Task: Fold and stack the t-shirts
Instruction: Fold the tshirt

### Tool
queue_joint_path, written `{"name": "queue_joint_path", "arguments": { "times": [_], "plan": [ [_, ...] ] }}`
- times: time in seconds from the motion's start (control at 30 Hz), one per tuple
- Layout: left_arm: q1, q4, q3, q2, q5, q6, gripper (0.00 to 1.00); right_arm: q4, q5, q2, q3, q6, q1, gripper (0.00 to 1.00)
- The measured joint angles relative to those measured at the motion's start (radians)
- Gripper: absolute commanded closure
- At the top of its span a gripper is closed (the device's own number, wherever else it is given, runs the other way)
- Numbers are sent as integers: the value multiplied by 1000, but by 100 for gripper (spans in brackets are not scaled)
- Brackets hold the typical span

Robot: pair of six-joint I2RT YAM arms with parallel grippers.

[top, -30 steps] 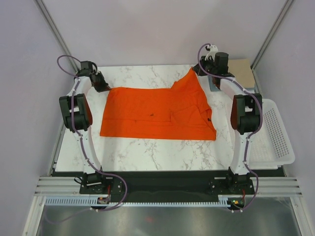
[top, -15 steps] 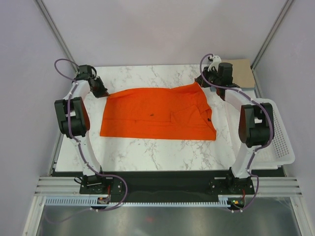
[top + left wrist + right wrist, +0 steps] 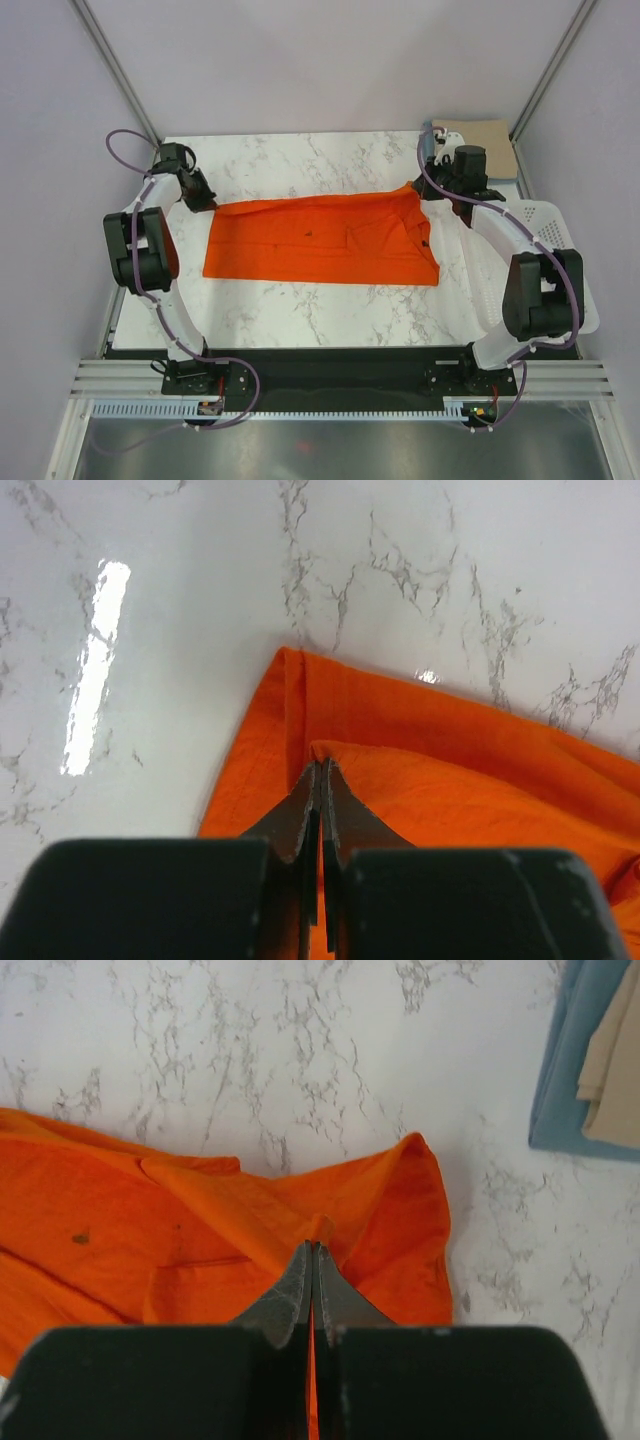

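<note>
— Where's the orange shirt point(image 3: 320, 240)?
— Partly on the table point(image 3: 300, 155), its far edge held up, between the arms.
— And the grippers?
— The left gripper point(image 3: 320, 772) is clamped on its far left corner, and the right gripper point(image 3: 313, 1250) pinches the far right corner.
— Other shirts?
— The tan shirt point(image 3: 612, 1050) lies on the blue shirt point(image 3: 560, 1070), at the table's far right corner.

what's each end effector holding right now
left end effector: closed, pinching the orange t-shirt at its far left corner
right end effector: closed, pinching the orange t-shirt at its far right corner
</note>
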Motion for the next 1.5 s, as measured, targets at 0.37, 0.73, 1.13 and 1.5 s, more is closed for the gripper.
{"name": "queue_joint_path", "arguments": {
  "times": [0.37, 0.73, 1.13, 1.5],
  "plan": [
    [5, 0, -65, -57, -65, -1, 98, -186, 78, -113, -161, 60, 0, 100],
    [6, 0, -105, -72, -64, -1, 98, -226, 102, -199, -223, 102, 0, 100],
    [6, -2, -189, -98, -75, -1, 91, -193, 133, -354, -464, 216, 0, 96],
    [6, -9, -242, -196, -131, 1, 58, -276, 186, -410, -489, 285, 0, 62]
  ]
}}
